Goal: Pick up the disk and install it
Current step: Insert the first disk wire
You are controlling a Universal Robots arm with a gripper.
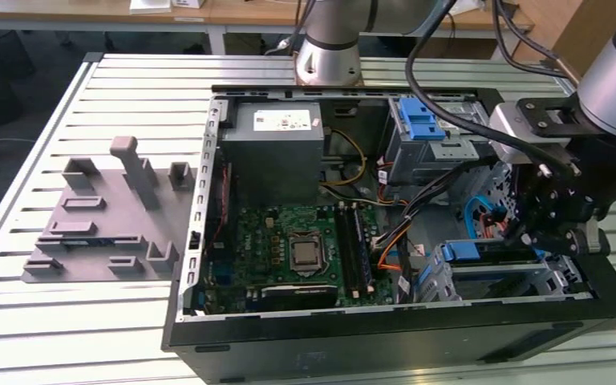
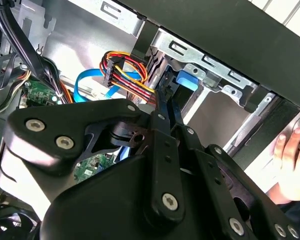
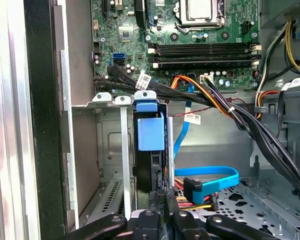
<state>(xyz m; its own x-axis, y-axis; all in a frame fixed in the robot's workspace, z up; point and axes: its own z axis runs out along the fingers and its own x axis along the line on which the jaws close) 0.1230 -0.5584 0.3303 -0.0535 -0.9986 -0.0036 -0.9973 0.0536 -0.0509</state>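
Note:
The disk [image 1: 490,251] stands on edge in the drive cage [image 1: 549,281] at the case's front corner, on the exterior view's right. Its blue rail end [image 3: 150,131] faces the motherboard in the first wrist view, and the same blue end [image 2: 187,80] shows past the fingertips in the second wrist view. My gripper [image 1: 516,233] hangs just over the cage, with its black fingers [image 3: 171,199] drawn in against the disk's dark edge. The gripper [image 2: 166,95] reaches down beside a red-yellow power plug [image 2: 121,67]. Most of the disk is hidden by the cage.
The open computer case [image 1: 394,337] lies on a slatted table. Blue data cable [image 3: 210,175] and black cable bundles [image 3: 250,125] crowd the space beside the cage. A grey fixture [image 1: 105,216] sits at the exterior view's left. A person's hand [image 2: 292,155] rests outside the case wall.

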